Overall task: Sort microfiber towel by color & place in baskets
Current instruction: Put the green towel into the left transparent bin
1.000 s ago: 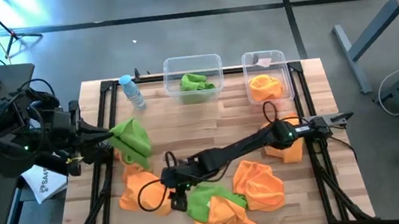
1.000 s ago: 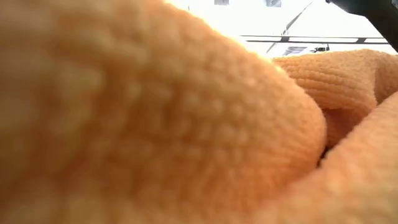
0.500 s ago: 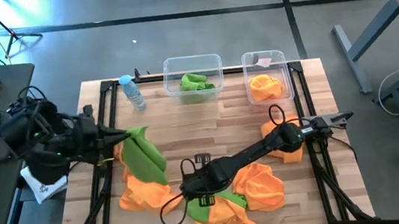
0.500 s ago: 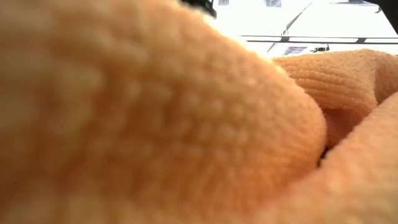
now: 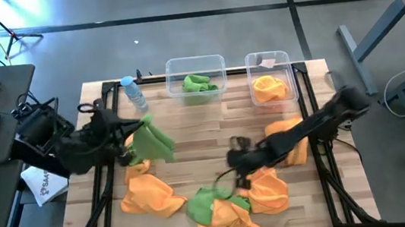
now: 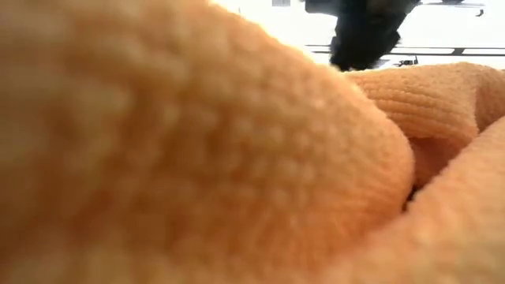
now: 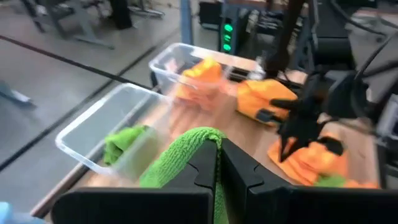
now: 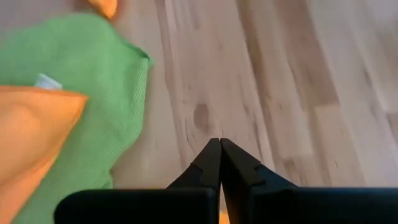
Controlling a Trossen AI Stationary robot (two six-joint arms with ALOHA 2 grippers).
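My left gripper (image 5: pixel 141 126) is over the table's left part, shut on a green microfiber towel (image 5: pixel 152 140). My right gripper (image 8: pixel 220 148) is shut with nothing in it over bare wood near the table's middle (image 5: pixel 238 155). Beside it a green towel (image 8: pixel 81 81) lies flat on the wood. The wider basket (image 5: pixel 196 76) at the far edge holds a green towel. The narrower basket (image 5: pixel 269 77) holds an orange one. Loose orange towels (image 5: pixel 149 194) (image 5: pixel 268 186) (image 5: pixel 286 138) and a green one (image 5: pixel 209 203) lie on the table. My left gripper pinches a bunched fold of the green towel (image 7: pixel 208 140) between its two fingers. The fingers come from the table's left, slanting a little downward. The rest of the towel (image 5: pixel 154 143) hangs slack below the fingers, lifted off the table.
A small water bottle with a blue cap (image 5: pixel 134 93) lies at the far left by the wider basket. An orange towel (image 6: pixel 197 158) right in front of the low camera blocks nearly all of that view; only a dark arm (image 6: pixel 363 31) shows above it.
My left gripper has carried the green towel toward the table's right and a little toward the far edge, nearer the wider basket. My right gripper has drawn back quickly from the towels at the near edge toward the right and far side; those towels stay where they lay.
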